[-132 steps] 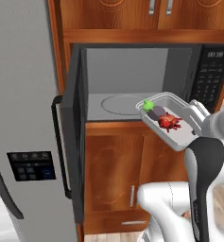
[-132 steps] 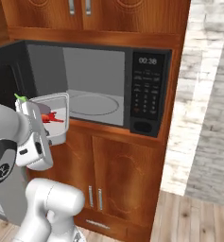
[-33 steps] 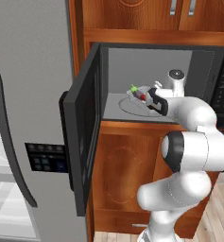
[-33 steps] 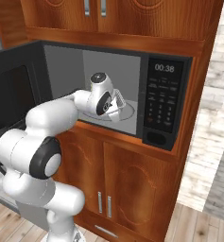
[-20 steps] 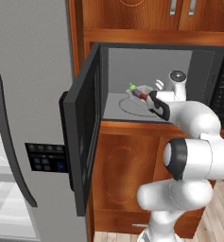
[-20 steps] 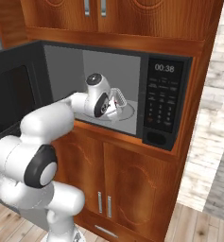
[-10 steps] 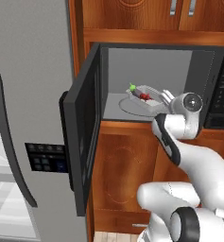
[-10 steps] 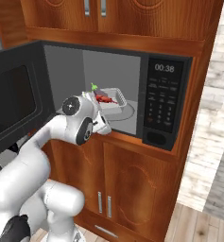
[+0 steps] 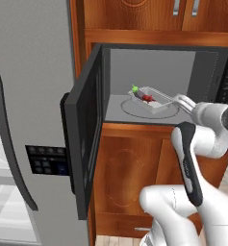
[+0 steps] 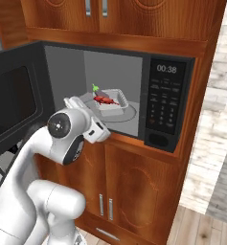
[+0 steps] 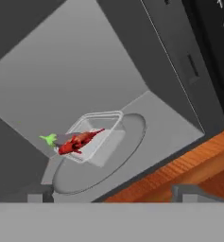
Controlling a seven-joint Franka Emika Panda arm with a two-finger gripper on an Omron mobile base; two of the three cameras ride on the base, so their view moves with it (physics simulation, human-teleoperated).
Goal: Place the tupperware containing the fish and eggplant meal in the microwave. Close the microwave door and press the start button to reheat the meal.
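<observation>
Hand view: tupperware (image 11: pixel 95 135) rests in microwave (image 11: pixel 132 80), well beyond spread, empty tool (image 11: pixel 112 194).

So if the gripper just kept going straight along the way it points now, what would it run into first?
Most likely the tupperware on the microwave turntable: the hand view looks straight into the cavity at it, with open space between. Depth is hard to judge, so it could pass above the tray and reach the back wall.

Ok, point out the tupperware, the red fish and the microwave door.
tupperware (image 10: pixel 116 102): right base view, on its clear right rim.
red fish (image 11: pixel 77 141): hand view, on the body's middle.
microwave door (image 9: pixel 86 139): left base view, on the open panel's inner face.
</observation>
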